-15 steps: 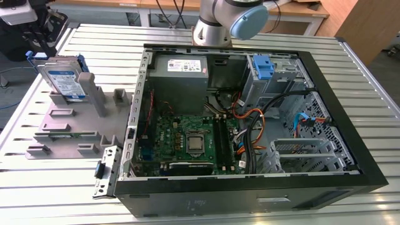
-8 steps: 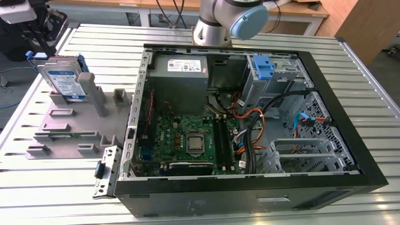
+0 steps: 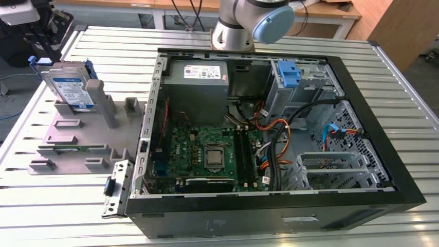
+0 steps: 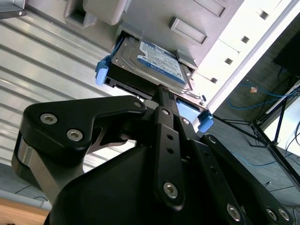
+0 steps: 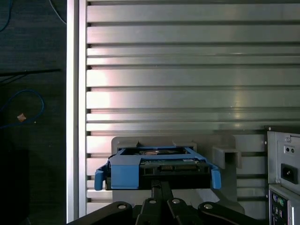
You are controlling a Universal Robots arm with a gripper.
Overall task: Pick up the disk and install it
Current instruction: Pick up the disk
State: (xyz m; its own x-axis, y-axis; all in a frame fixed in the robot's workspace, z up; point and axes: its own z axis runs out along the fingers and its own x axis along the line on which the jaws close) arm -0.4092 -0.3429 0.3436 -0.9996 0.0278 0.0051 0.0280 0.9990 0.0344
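At the upper edge of the disk (image 5: 157,168), the tool (image 5: 161,185) points along its black links with its two tips drawn together, hardly any gap between them, and it has hold of nothing; in both wrist views the tips sit right at that edge, though whether they touch it cannot be told. The disk stands upright on its edge in a slot of a grey plastic stand (image 3: 82,139), blue frame around its sides and white-and-blue label facing out; in the second wrist view the label shows on the silver face, with blue tabs sticking out at both ends.

The stand rests on a slatted metal table (image 3: 55,206), at the exterior view's left and toward the far side; its other slots and pockets lie nearer. Just beside the stand, to the exterior view's right, a black computer case (image 3: 384,154) lies open on the table; inside it a grey power supply (image 3: 199,77) sits at the far end, a green circuit board (image 3: 205,149) lies nearer, and a blue latch (image 3: 289,74) stands in the far right corner by a metal bay. Beyond the case, the arm (image 3: 240,23) rises from the far side of the table.
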